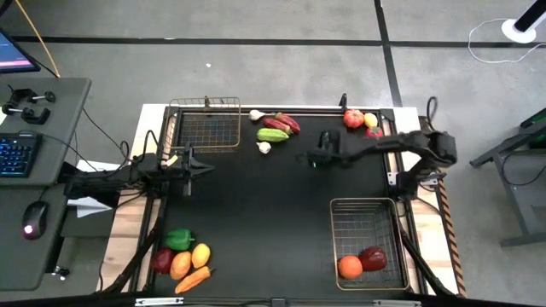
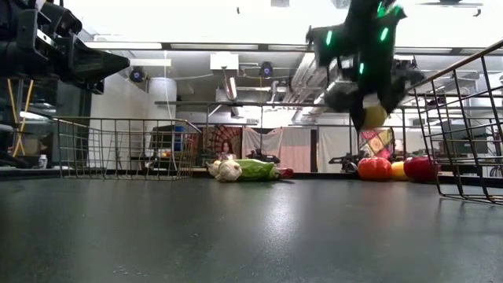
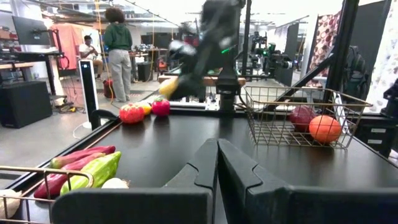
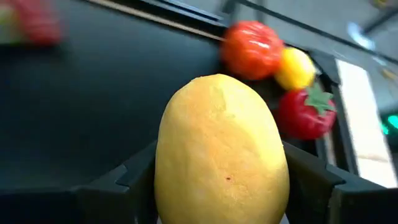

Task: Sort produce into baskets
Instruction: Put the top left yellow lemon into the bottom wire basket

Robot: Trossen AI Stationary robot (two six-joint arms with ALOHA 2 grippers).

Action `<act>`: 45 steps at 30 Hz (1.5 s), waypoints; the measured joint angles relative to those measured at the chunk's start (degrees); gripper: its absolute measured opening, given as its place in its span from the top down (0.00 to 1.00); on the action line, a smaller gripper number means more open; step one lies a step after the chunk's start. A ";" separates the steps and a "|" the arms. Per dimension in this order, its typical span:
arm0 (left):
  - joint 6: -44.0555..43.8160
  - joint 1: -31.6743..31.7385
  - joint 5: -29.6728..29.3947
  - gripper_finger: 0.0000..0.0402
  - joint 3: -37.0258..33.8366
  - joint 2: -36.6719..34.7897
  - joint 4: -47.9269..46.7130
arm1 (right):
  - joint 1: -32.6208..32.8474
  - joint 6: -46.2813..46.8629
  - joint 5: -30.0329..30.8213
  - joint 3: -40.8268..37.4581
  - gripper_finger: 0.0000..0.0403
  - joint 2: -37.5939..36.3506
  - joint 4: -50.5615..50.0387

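The lemon (image 4: 222,152), clamped in the right gripper (image 1: 324,159) above mid-table, hangs well short of the brass-coloured basket (image 1: 368,205) toward the table's front edge.

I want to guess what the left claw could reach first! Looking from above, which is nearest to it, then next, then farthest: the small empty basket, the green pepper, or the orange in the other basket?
1. Small empty basket: just behind the left claw, nearest.
2. Green pepper: front-left corner pile, farther off.
3. Orange: in the larger basket at the front right, farthest.
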 joint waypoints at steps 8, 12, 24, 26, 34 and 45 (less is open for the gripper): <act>0.00 -0.02 0.00 1.00 0.00 -0.02 0.00 | 23.43 0.32 -9.24 6.97 0.41 -2.40 -0.67; 0.00 0.00 0.00 1.00 0.00 -0.01 0.00 | 33.23 3.11 -14.24 11.56 0.41 -2.39 -1.31; 0.00 0.00 0.00 1.00 0.02 -0.02 0.00 | 51.55 27.45 -22.61 25.62 0.40 -2.40 -14.19; 0.00 0.00 0.01 1.00 0.02 0.00 0.00 | 53.61 29.70 -22.03 25.53 0.40 -2.40 -14.48; -0.01 -0.01 0.01 1.00 0.01 -0.02 0.00 | 56.35 28.47 -25.37 24.01 0.40 -2.29 -13.80; 0.00 0.00 0.00 1.00 0.00 0.00 0.00 | 53.94 27.00 -22.92 24.01 0.40 -2.31 -13.54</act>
